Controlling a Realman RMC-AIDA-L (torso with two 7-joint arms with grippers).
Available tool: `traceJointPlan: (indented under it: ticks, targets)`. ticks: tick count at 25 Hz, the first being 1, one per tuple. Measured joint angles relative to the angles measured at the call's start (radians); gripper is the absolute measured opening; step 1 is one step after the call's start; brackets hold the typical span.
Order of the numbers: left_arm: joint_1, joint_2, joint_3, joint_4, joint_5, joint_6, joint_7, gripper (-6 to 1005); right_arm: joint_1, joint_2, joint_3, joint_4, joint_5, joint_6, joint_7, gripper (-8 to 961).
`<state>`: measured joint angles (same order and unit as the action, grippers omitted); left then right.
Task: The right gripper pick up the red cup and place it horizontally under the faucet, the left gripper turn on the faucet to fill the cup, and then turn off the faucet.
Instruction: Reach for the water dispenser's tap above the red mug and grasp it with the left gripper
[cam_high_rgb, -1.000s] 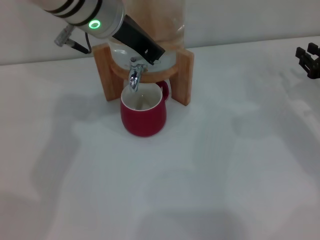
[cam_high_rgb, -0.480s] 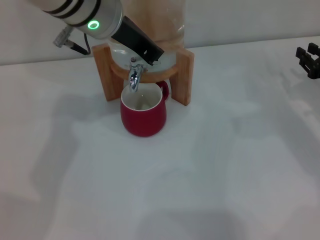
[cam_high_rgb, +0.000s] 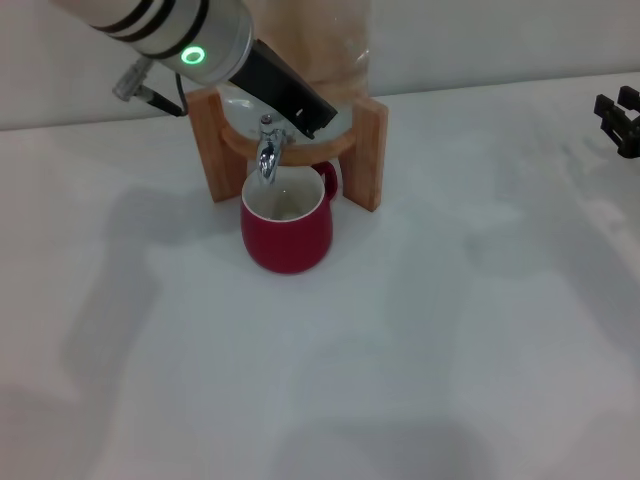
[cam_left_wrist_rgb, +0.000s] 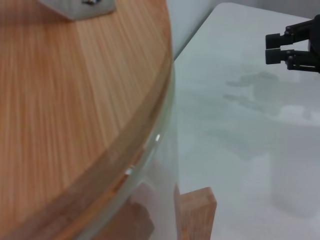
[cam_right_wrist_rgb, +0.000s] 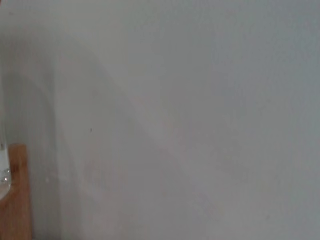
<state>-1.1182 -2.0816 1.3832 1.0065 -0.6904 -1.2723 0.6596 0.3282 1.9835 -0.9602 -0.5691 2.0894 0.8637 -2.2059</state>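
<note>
Left gripper up at faucet, black finger tip just above and beside lever. Jaws nearly closed; can't tell if actually touching lever.

Red cup upright on table, straight under spout, in front of wooden stand, handle toward stand.

Right gripper parked far right above table, well apart from cup, holding nothing; jaw state hard to make out.
</note>
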Motion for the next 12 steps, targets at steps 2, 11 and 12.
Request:
traceJointPlan:
  ticks: [2, 11, 12]
  targets:
    - [0.000, 0.000, 0.000, 0.002, -0.002, -0.003, 0.000, 42, 0.000, 0.000, 0.000, 0.000, 0.000, 0.000, 0.000, 305]
    - [0.001, 0.000, -0.003, 0.003, -0.011, -0.013, 0.000, 41, 0.000, -0.002, 0.000, 0.000, 0.000, -0.002, 0.000, 305]
    - [0.001, 0.000, -0.002, 0.003, -0.014, -0.015, 0.000, 41, 0.000, -0.002, 0.000, 0.000, 0.000, -0.003, 0.000, 305]
